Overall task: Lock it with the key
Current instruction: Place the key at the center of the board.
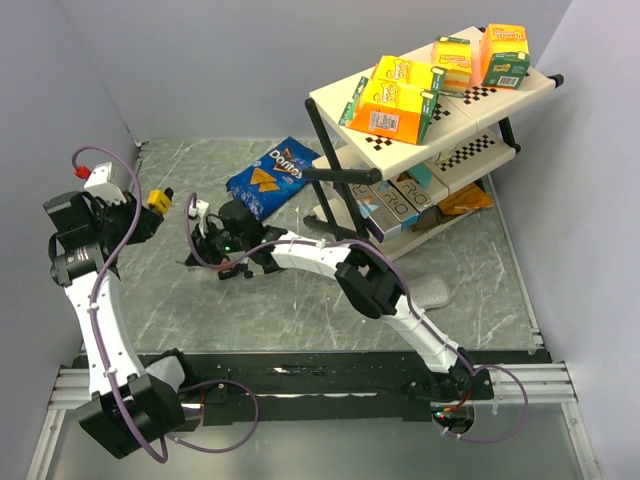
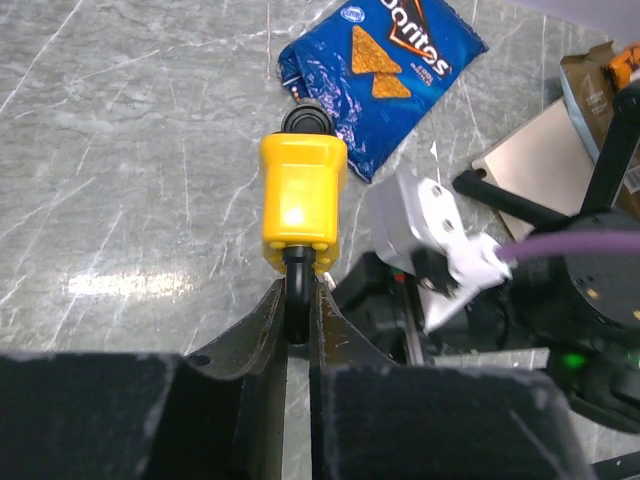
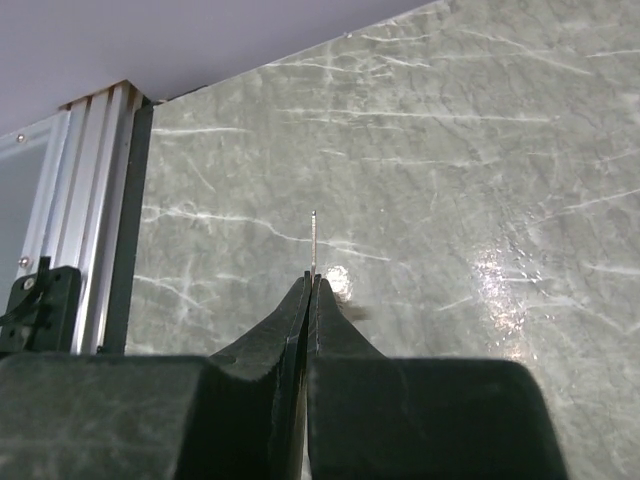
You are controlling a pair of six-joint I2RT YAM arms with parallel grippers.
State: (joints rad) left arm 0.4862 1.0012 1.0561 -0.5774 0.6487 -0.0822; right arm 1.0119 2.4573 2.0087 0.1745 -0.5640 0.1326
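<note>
The big gray counter fills most of the view. A cream shelf with snack boxes stands at the far right. A blue Doritos bag lies flat near the far middle.

The left hand is up over the left side of the counter. It is shut tight on the black loop of the yellow padlock. The padlock's body sticks out past the fingers, toward the chip bag.

The right hand reaches across to the left, close to the padlock but not touching it. Its fingers are pinched shut on the key. Only a thin bit of the key pokes out, seen from its edge.

So both things are picked up and brought near each other. That part looks done. The key is not in the padlock yet. What is left, I think, is to line up the tip with the keyhole, push it in and turn it. I cannot see the keyhole well.
</note>
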